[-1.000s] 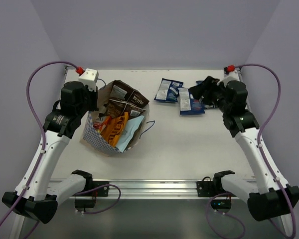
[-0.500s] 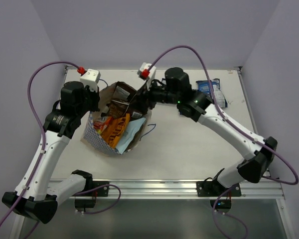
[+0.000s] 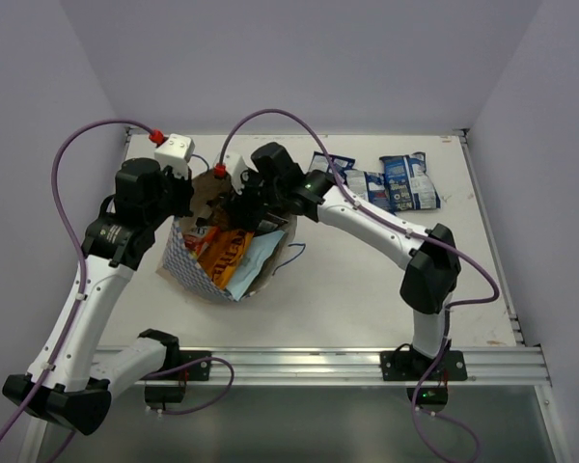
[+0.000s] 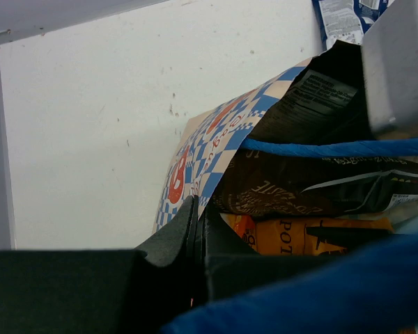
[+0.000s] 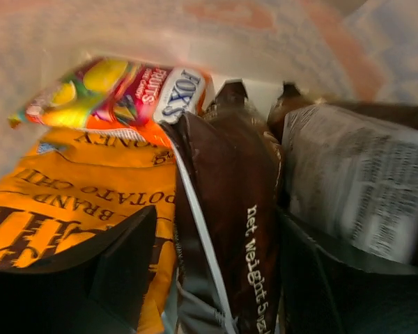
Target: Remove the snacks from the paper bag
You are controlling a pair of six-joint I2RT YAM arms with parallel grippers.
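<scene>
The right end effector [image 3: 239, 203] has swung over from the blue packets [image 3: 405, 183] lying on the worktop [image 3: 367, 280]. It now reaches into the paper bag [image 3: 188, 262], fingers spread, with a dark brown packet [image 5: 226, 229] between them. The left end effector [image 4: 195, 233] is clenched on the bag's rim. I think the next grasp is near.

White table [image 3: 367, 289] with paper bag [image 3: 180, 258] and blue snack packets [image 3: 406, 183]
</scene>
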